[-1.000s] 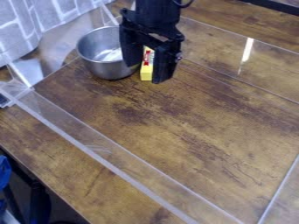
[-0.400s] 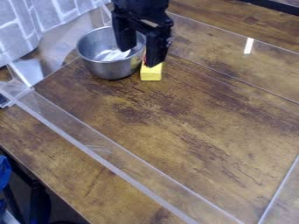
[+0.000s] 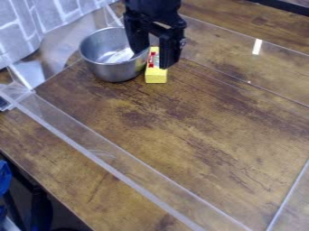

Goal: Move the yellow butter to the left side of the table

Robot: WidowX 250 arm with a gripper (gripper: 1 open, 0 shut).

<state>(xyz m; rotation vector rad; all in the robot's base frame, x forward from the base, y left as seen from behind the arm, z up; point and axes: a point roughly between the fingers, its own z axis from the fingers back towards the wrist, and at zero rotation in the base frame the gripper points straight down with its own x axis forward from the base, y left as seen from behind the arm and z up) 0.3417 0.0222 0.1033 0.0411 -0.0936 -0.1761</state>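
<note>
The yellow butter lies on the dark wood table at the back, just right of a steel bowl. Its red-and-white label shows between the fingers. My black gripper hangs right over the butter, open, with one finger on each side of the box's upper end. The fingertips stand a little above the tabletop and I see no squeeze on the box. Part of the right side of the butter is hidden behind the right finger.
Clear acrylic strips run along the table's left and front borders and across the right side. A pale cloth-like shape and a tiled wall sit behind the bowl at the back left.
The gripper, which reached down around the butter a second ago, has lifted, swung slightly left and come back over it, still open. The butter has stayed in place.
</note>
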